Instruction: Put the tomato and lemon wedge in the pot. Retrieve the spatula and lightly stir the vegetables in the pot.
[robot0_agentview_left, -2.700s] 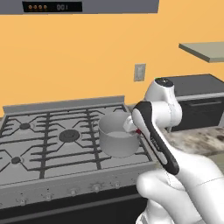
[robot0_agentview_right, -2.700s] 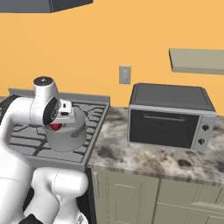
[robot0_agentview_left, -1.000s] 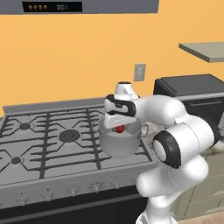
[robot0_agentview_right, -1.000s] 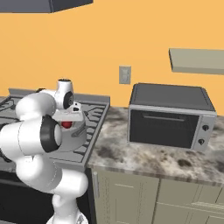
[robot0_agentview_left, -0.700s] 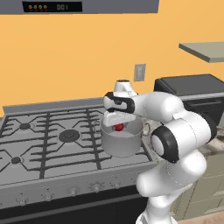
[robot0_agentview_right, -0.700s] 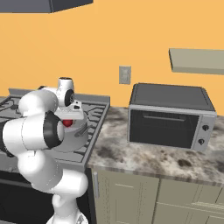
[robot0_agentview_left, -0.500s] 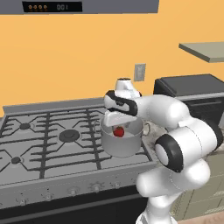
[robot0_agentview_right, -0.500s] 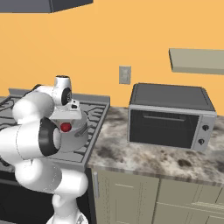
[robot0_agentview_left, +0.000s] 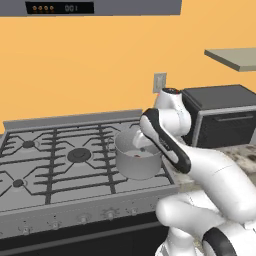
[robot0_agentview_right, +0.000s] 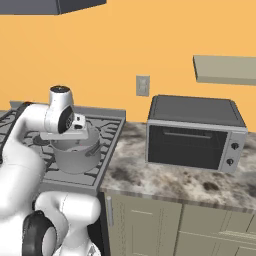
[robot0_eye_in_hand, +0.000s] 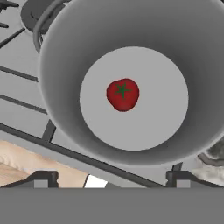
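The hand (robot0_eye_in_hand: 109, 177) is hanging right over the pot (robot0_eye_in_hand: 65, 100), looking down into it. Its two dark fingertips (robot0_eye_in_hand: 41, 178) are standing wide apart and are holding nothing. The tomato (robot0_eye_in_hand: 123, 93) is lying loose on the flat pot bottom, near the middle, with its little green star facing up. The grey pot (robot0_agentview_left: 137, 159) is sitting on the stove (robot0_agentview_left: 50, 165), on the right side near the front. A dark toaster oven (robot0_agentview_right: 192, 132) is sitting well apart on the speckled surface (robot0_agentview_right: 165, 182).
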